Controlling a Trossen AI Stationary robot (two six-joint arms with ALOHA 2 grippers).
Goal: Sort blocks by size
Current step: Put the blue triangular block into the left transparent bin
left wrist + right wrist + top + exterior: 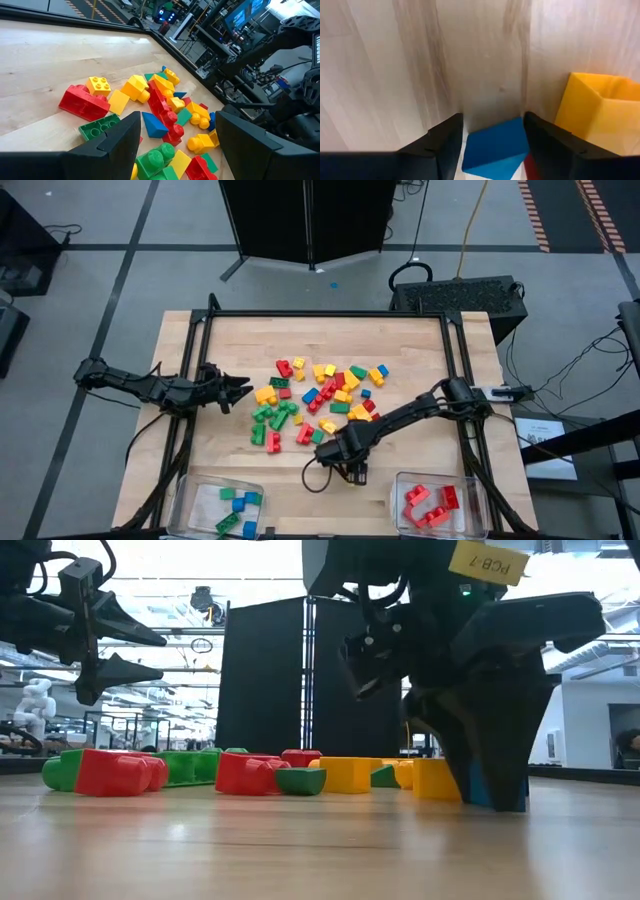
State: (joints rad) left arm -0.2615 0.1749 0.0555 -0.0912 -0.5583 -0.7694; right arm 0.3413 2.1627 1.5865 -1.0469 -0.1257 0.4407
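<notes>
Between the right gripper's (492,145) two dark fingers (440,142) a blue block (496,147) is seen, tilted, with both fingers set close against its sides down at the wooden surface (400,340); whether it is squeezed cannot be told for certain. Just beside it a yellow block (600,115) is found. Farther out, the blocks (315,402) are heaped mid-surface. The left gripper (243,390) is held above the heap's left edge, its fingers (112,142) spread. Two clear bins (215,508) are placed at the near edge.

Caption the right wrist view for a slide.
Right gripper down at the wooden table, jaws straddling a blue block beside a yellow block.
</notes>
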